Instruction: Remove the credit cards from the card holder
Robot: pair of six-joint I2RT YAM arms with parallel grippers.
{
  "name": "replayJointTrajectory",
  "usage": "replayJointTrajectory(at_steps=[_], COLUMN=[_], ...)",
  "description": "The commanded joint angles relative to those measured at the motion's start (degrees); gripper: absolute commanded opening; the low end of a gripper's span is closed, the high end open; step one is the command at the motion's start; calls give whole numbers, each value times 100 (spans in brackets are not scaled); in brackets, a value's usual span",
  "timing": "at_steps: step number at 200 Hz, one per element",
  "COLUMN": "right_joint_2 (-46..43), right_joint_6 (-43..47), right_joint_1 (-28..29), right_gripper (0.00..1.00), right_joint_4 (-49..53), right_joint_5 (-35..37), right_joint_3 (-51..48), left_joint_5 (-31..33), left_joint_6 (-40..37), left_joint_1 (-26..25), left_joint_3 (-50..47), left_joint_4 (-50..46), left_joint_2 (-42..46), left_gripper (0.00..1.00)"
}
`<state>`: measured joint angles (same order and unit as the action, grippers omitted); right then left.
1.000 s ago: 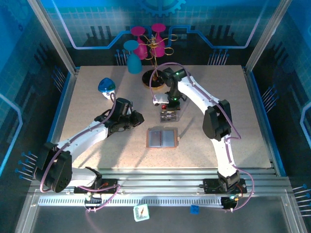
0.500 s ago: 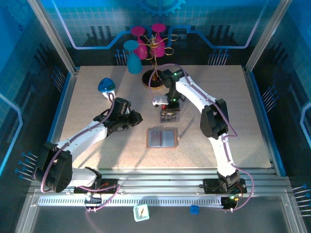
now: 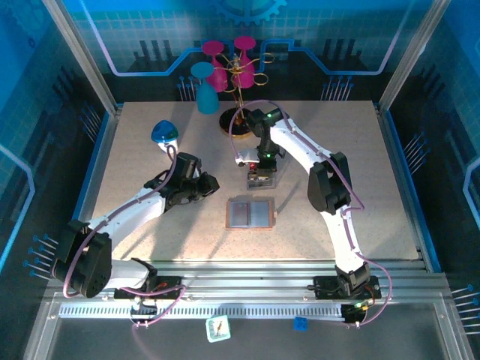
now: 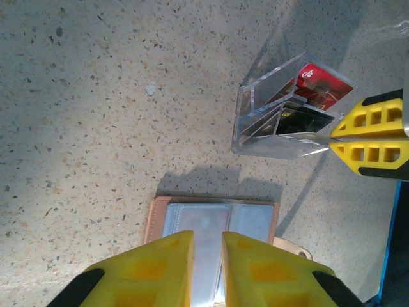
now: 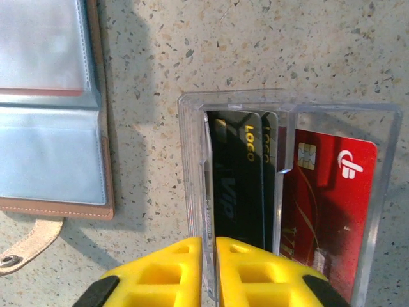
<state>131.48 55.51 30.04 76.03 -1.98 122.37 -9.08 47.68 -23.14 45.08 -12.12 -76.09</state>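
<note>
**Red and black cards in the clear box**

Brown holder (image 3: 250, 214) lies open on the counter (image 3: 150, 142), pockets bare. Left gripper (image 4: 208, 256) hovers beside it, slightly parted, grasping nothing. Beyond, cards (image 5: 300, 204) stand inside the box (image 5: 192, 166); right gripper (image 5: 209, 262) above, barely parted, released.

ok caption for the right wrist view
Right hand above clear box holding black and red cards, open card holder alongside.

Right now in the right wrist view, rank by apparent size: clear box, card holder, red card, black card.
1. Clear box
2. Card holder, though cropped by the frame edge, so unsure against the box
3. Red card
4. Black card, face showing but partly hidden, probably the same real size as the red one
</note>
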Motion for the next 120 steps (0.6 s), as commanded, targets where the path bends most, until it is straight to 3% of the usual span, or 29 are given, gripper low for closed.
replayJointTrajectory(at_steps=[1,62,120], right_joint_2=[-62,-857,-2030], right_joint_6=[-162,-797,-2614], right_joint_1=[-7,10,126], right_gripper=[18,24,24], right_joint_4=[59,-671,-2148], right_joint_5=[-145,-322,-758], right_joint_3=[151,-487,-2186], left_joint_5=[-167,-556,-940], left_joint_6=[-18,31,4], left_joint_1=[48,46,37], left_joint_3=[-46,-4,209], left_joint_4=[25,225,304], left_joint_2=[57,-331,-909], left_gripper=[19,20,19])
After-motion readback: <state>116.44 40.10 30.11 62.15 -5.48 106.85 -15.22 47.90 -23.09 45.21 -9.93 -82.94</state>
